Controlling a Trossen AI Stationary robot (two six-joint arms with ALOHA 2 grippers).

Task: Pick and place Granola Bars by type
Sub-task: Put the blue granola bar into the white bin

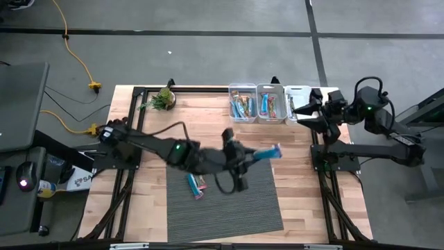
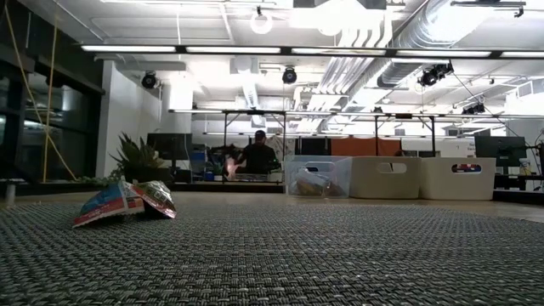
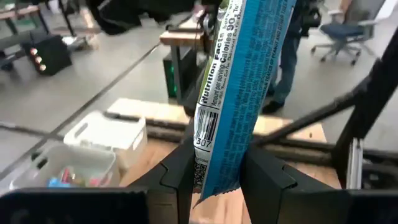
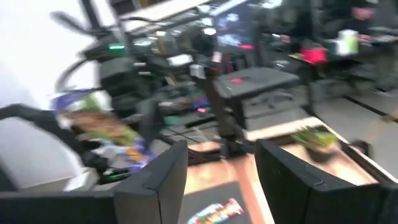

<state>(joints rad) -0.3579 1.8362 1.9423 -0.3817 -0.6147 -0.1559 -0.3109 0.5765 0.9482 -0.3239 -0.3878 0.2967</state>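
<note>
Granola Bars: one blue bar (image 1: 267, 153) is gripped at one end by left pincer (image 1: 241, 158) above the grey mat (image 1: 222, 208), long axis aimed twd the right arm, right pincer (image 1: 305, 114) held open nr bins, two bars (image 1: 195, 186) left on mat.

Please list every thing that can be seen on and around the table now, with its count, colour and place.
Blue granola bar: one, light blue, held above the mat's far right part.
Bars on the mat: two, blue and pink/red, lying together left of centre.
Bins: three, clear or white, in a row at the far edge; two hold mixed bars.
Mat: one, grey, near half of the table.
Plant: one, green, far left corner.
Person: one, dark clothes, in the room behind.
Left tool: shut on the blue bar.
Right tool: open, beside the bins.
</note>
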